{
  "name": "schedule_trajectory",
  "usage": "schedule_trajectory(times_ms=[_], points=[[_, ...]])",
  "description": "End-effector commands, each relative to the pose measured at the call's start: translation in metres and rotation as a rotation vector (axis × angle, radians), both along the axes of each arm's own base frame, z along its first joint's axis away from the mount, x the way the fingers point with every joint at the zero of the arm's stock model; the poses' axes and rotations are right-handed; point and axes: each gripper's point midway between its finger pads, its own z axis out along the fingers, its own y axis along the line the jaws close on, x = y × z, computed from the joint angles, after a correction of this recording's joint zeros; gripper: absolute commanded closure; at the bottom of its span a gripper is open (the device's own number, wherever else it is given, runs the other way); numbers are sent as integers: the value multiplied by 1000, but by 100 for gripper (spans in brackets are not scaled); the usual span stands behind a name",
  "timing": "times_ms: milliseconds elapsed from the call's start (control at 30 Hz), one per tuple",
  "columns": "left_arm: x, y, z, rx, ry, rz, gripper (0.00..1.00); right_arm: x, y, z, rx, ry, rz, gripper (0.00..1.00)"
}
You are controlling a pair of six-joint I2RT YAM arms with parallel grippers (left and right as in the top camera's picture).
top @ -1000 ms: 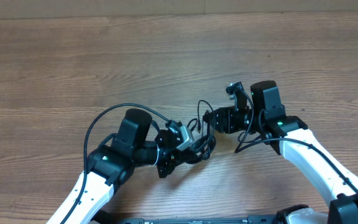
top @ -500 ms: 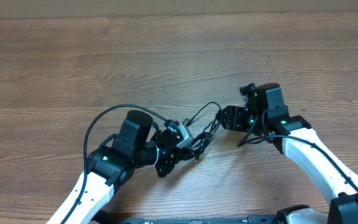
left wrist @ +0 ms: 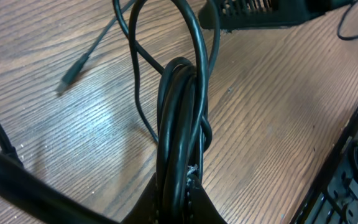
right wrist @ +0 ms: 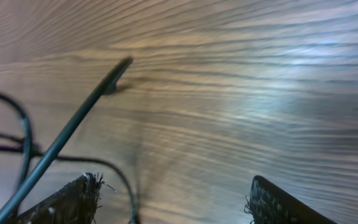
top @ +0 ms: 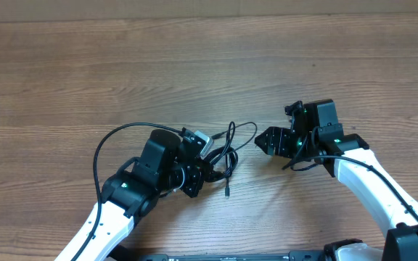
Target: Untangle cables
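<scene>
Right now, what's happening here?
The left tool is shut on a bundle of thin black cables, with loose loops and a plug end hanging above the table. The right tool stands open beside them, apart from the cables and gripping nothing. The bundle looks tangled.

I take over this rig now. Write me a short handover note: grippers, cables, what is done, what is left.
Left gripper: shut on the bundle of thin black cables.
Right gripper: open, empty, apart from the cables, on their right.
Cables: loops and one plug end hang above the brown wooden table between the arms.
Done: no cable is separated yet.
Left: probably take a loose loop with the right gripper and pull it free.
</scene>
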Motion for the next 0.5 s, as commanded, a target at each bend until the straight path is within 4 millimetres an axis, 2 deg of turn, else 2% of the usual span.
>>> schedule_trajectory(times_ms=[0, 200, 367, 467], points=[[3, 0, 5, -15, 0, 31, 95, -9, 17, 10, 112, 12, 77, 22], [-5, -7, 9, -41, -7, -48, 96, -21, 34, 24, 236, 42, 142, 14], [-14, -10, 8, -26, -40, -145, 95, -36, 52, 46, 403, 75, 223, 16], [-18, -8, 4, -7, -41, -169, 95, -37, 58, 55, 464, 101, 223, 16]])
